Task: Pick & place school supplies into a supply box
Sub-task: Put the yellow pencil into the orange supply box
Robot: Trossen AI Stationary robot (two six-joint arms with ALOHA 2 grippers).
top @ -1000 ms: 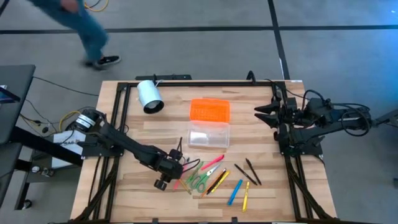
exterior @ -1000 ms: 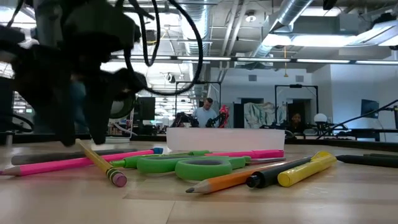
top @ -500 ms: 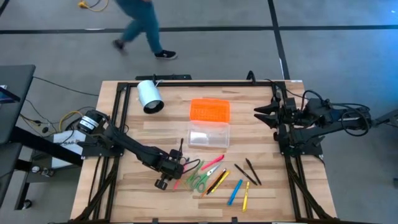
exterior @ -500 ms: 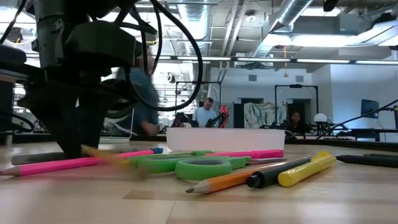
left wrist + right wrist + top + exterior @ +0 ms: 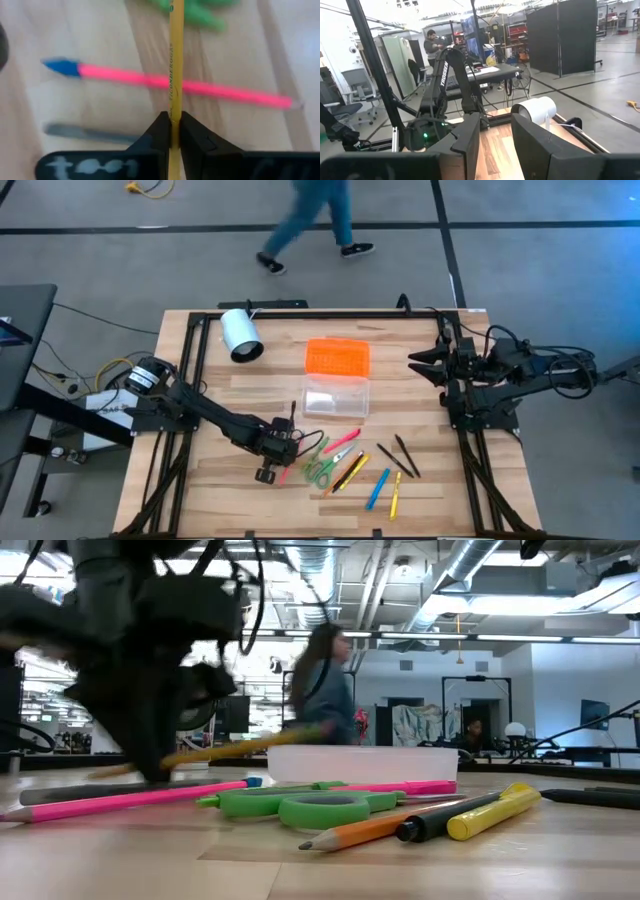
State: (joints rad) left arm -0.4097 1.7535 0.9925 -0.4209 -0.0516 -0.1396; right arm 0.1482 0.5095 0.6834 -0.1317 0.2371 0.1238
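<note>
I see left gripper [image 5: 171, 131] clamped on yellow pencil [image 5: 175, 60], lifted over pink pen [image 5: 200, 89]; right gripper [image 5: 495, 131] parked, fingers apart.

The left gripper [image 5: 170, 131] has closed on the yellow pencil [image 5: 175, 60] and raised it off the table; in the low view it now hangs tilted above the pink pen [image 5: 120, 800]. A person [image 5: 312, 220] has walked rightward past the table's far side.
</note>
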